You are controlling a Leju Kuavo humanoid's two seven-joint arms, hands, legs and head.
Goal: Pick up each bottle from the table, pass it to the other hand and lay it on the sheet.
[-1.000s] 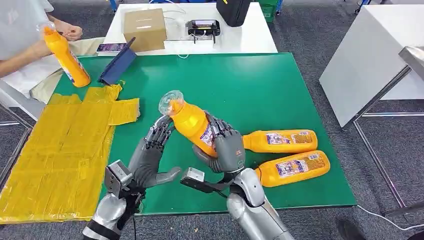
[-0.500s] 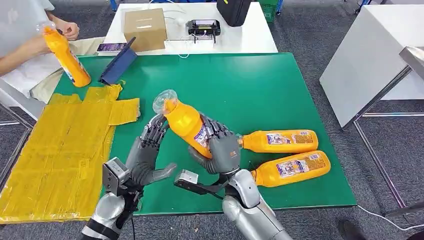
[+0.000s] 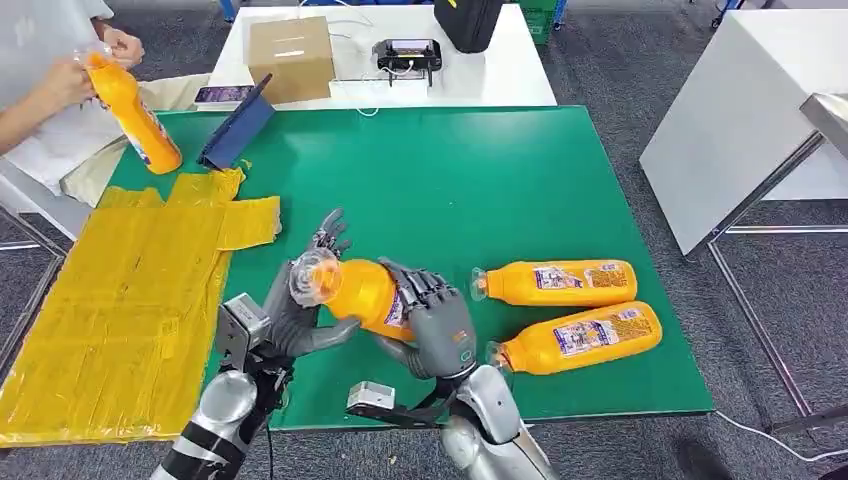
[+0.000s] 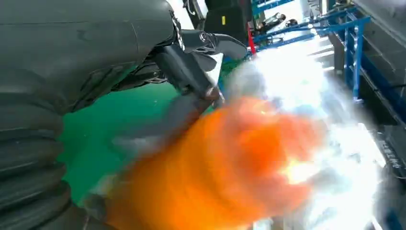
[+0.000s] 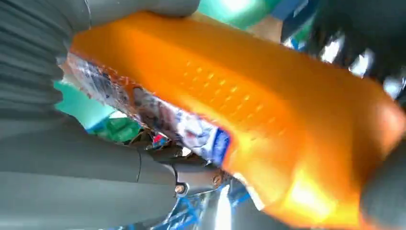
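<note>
**Desk:** What are the things made of?

**Me:** I see glossy orange plastic bottles with clear caps and printed labels. The one in play, the held bottle [image 3: 362, 296], is at lower centre of the head view, tipped almost flat, cap toward the left. Two more bottles [image 3: 556, 282] [image 3: 578, 338] lie on their sides at lower right. The yellow sheet [image 3: 120, 300] on the left is creased and patched from pieces.

**Desk:** And the surface and room?

**Me:** A flat green tabletop [image 3: 480, 180] on grey carpet. A white table [image 3: 380, 60] behind it carries a cardboard box [image 3: 290, 58] and a black device [image 3: 406, 55]. At upper left a person's hand [image 3: 62, 85] holds another orange bottle [image 3: 132, 110] upright at the corner of the green.

**Desk:** The hands?

**Me:** My right hand [image 3: 432, 322] is wrapped round the held bottle's labelled body, fingers curled over it. My left hand [image 3: 305, 300] is at the cap end, thumb under the neck, fingers spread and pointing up behind the cap. The left wrist view is too blurred, so I cannot tell whether it really grips.
</note>
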